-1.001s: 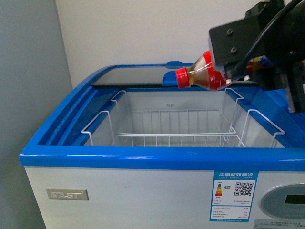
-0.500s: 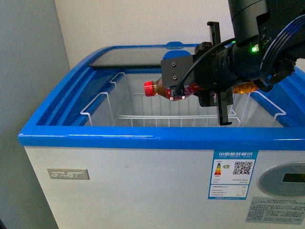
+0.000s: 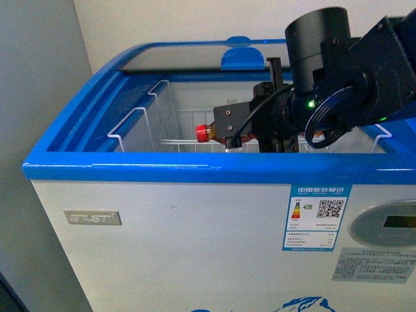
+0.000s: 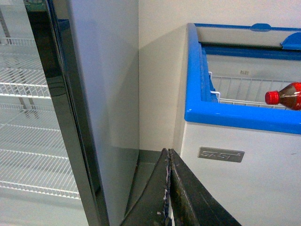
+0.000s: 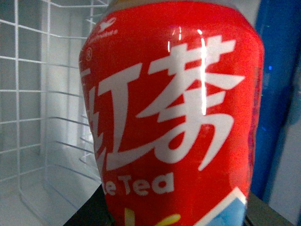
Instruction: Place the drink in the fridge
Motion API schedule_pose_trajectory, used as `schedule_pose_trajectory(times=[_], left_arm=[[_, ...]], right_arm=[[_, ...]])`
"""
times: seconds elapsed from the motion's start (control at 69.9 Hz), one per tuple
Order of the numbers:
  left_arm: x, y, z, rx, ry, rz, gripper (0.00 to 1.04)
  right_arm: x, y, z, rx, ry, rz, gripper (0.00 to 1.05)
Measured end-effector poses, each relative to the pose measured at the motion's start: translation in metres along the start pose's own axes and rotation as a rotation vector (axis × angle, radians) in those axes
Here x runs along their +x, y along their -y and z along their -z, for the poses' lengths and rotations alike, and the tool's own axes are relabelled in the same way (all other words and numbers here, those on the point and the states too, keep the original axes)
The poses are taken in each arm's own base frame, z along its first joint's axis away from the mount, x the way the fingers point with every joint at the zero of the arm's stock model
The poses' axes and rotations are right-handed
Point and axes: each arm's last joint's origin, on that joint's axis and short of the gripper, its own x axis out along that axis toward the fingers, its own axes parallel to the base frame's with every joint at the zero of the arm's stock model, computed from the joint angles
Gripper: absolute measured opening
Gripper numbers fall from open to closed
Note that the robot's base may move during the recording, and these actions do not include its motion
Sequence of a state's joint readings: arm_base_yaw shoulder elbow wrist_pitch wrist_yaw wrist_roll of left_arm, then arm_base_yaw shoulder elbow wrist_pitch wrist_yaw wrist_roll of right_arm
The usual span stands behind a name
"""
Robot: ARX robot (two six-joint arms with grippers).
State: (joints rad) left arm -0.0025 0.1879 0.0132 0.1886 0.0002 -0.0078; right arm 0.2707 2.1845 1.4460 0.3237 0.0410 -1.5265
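The fridge is a white chest freezer with a blue top rim; its glass lid is slid to the back. A white wire basket hangs inside. My right gripper is shut on the drink, held on its side with the red cap pointing left, low inside the opening above the basket. In the right wrist view the drink's red label fills the frame, basket wires beside it. The left wrist view shows the drink's cap over the fridge's rim. My left gripper is shut and empty, low by the fridge's front left corner.
A tall grey glass-door fridge with wire shelves stands left of the chest freezer, a narrow gap of floor between them. The wall is close behind. The right arm's black body reaches over the freezer's right side.
My right arm has lowered the drink from above the rim down into the freezer's opening, toward the basket. The front view has shifted down a little.
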Motion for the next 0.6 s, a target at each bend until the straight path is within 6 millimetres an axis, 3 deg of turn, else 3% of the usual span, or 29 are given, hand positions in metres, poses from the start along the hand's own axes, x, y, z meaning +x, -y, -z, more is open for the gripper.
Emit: schedule_pose_trajectory(times=[0.357,0.601], left_arm=[[-0.012,0.000,0.003,0.001,-0.006,0.000,0.03],[-0.012,0.000,0.003,0.002,-0.006,0.000,0.03]], right_arm=[[0.018,-0.014,-0.002,0.027,0.001,-0.015,0.37],[0.033,-0.025,-0.005,0.155,-0.043,-0.064,0.37]])
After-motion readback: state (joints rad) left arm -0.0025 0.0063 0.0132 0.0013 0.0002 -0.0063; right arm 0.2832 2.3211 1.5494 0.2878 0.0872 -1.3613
